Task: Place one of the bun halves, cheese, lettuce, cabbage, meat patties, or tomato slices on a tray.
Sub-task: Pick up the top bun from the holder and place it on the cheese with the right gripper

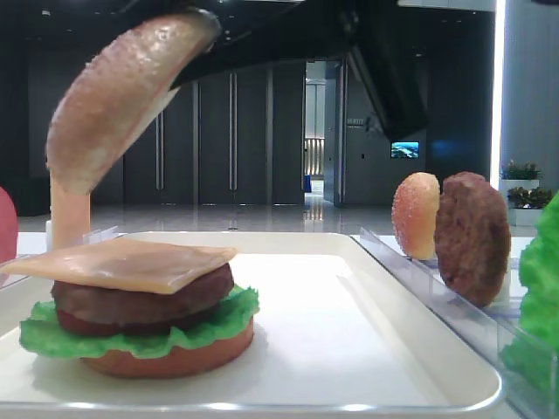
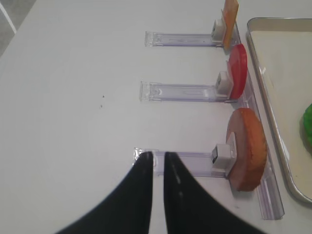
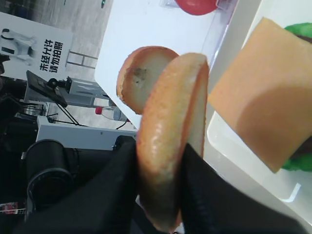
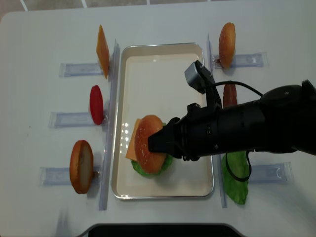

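Observation:
My right gripper (image 3: 163,161) is shut on the domed bun half (image 3: 168,141), pinching it edge-on. From above, the bun half (image 4: 147,143) hangs tilted over a stack in the white tray (image 4: 163,64). The stack holds a cheese (image 1: 131,262) slice on a meat patty (image 1: 148,301), lettuce (image 1: 210,323) and a bottom bun (image 1: 175,358). The bun half (image 1: 113,96) is clear of the cheese. My left gripper (image 2: 158,156) hovers over the table left of the tray, jaws nearly together with nothing between them.
Clear racks flank the tray. On the left stand a cheese slice (image 4: 102,51), a tomato slice (image 4: 96,104) and a bun (image 4: 81,166). On the right are a bun (image 4: 226,38), a patty (image 4: 229,95) and lettuce (image 4: 237,177).

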You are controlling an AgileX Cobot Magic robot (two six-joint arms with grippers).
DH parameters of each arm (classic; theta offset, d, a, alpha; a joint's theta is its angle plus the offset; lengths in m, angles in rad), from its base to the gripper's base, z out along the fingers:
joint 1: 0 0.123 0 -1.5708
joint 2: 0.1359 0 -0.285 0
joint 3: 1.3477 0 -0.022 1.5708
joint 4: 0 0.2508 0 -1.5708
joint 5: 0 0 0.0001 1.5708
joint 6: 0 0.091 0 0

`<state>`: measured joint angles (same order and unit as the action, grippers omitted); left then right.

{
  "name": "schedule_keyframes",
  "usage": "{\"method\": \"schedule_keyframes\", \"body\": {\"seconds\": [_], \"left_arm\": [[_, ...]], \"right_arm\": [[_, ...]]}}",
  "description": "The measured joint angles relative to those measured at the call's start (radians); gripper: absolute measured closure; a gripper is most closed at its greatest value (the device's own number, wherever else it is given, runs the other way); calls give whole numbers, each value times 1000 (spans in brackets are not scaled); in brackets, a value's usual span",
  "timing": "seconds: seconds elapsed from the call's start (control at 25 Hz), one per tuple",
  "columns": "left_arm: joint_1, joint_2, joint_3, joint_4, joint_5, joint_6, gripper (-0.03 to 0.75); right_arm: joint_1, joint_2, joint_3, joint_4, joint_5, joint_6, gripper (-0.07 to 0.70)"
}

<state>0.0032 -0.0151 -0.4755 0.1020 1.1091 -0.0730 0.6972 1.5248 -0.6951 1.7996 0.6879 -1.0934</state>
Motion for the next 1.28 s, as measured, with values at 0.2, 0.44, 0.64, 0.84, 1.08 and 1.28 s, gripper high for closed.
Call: {"method": "schedule_keyframes", "body": {"seconds": [0.2,0.44,0.64,0.84,1.08,1.28], "left_arm": [[0,0,0,0,0,1,707],[0,0,0,0,0,1,714],[0,0,0,0,0,1,714],[0,0,0,0,0,1,715],[0,0,0,0,0,1,715],[0,0,0,0,0,1,715]], "right_arm": [[0,32,-21,0,29,-21,447],[0,86,-64,2,109,-40,447],[0,125,-71,2,126,-68,447],[-9,137,-75,1,124,-98,447],[-30,137,-91,1,108,-107,447],[-30,137,-96,1,103,-109,447]]}}
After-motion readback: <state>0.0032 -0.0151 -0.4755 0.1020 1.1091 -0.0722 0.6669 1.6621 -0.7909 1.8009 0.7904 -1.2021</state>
